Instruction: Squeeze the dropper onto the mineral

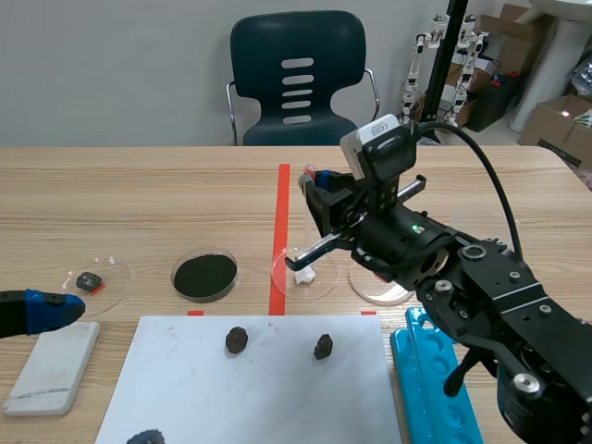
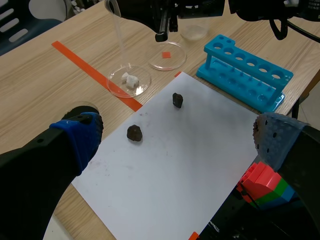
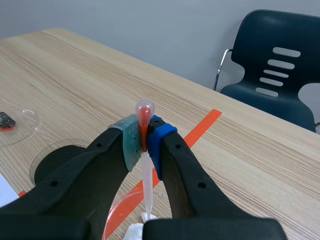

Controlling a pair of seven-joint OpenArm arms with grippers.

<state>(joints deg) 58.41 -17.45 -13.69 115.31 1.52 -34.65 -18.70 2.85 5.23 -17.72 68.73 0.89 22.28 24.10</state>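
Right wrist view: the right gripper (image 3: 144, 140) is clamped tight on the dropper (image 3: 146, 182). Its bulb pokes up above the pads, and the tube runs straight down to the white mineral (image 3: 137, 232) sitting in the clear dish (image 3: 111, 216). The tip is right over it, can't tell if it touches. The left gripper (image 2: 175, 134) has its fingers spread wide with nothing in them. It's well apart from that dish, by the left edge of the white sheet (image 2: 190, 170) lying just beside it.
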